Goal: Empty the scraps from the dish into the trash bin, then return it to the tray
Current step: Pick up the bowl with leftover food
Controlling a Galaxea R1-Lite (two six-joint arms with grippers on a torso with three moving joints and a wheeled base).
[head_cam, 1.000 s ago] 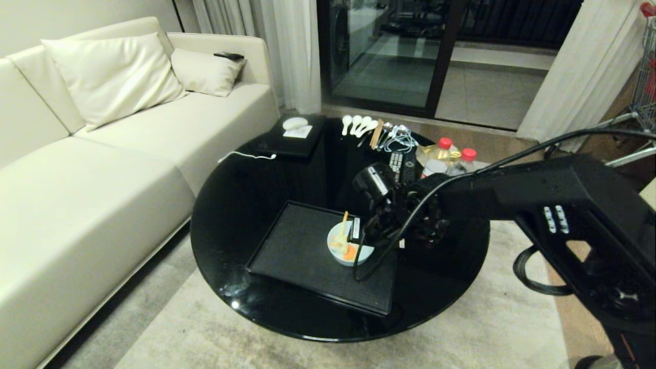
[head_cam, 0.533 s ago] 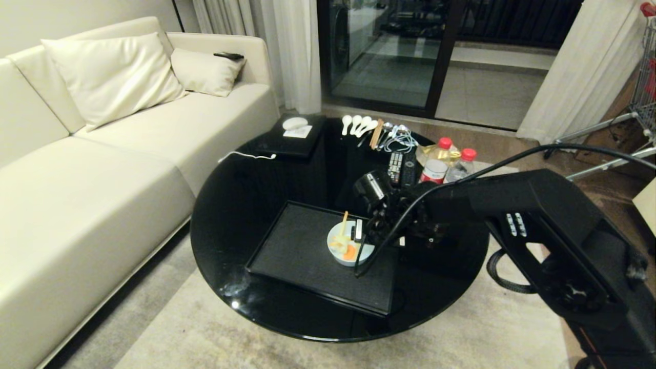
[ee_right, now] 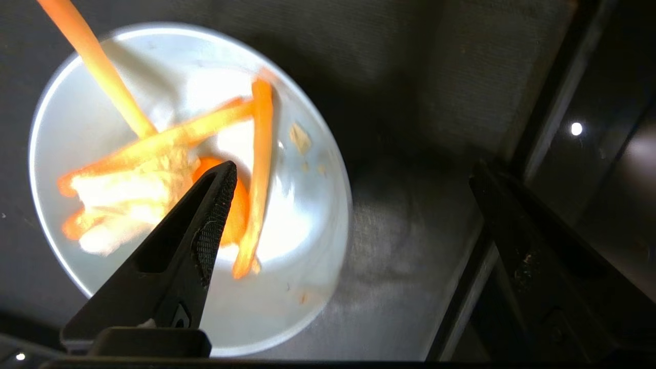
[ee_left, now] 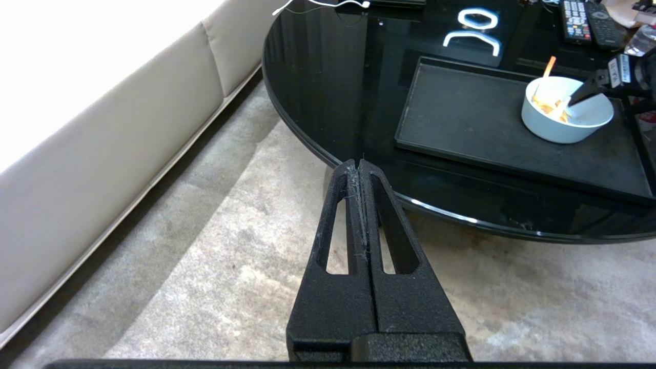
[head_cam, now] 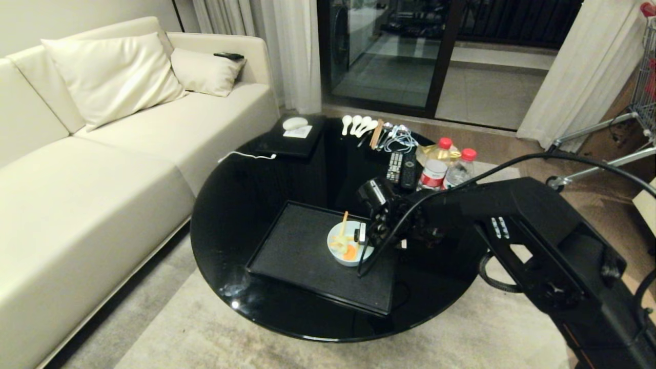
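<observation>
The dish (head_cam: 342,256), a small pale bluish-white bowl, stands on the right part of the black tray (head_cam: 300,251). It holds the scraps (head_cam: 344,248), orange and pale strips, one sticking up over the far rim. My right gripper (head_cam: 365,240) is open and straddles the dish's right rim. In the right wrist view one finger (ee_right: 205,225) hangs inside the dish (ee_right: 292,215) over the scraps (ee_right: 154,148), the other outside over the tray's edge (ee_right: 410,230). My left gripper (ee_left: 359,164) is shut and empty, parked above the rug short of the table. The trash bin is out of view.
The round black glass table (head_cam: 246,195) carries two remotes (head_cam: 401,169), two red-capped bottles (head_cam: 435,166), white spoons (head_cam: 356,124) and a black slab (head_cam: 292,141) at the back. A cream sofa (head_cam: 102,154) stands to the left. Rug surrounds the table.
The right arm has sunk lower and its elbow has swung down, bringing the gripper down over the dish's right rim. The dish has not moved.
</observation>
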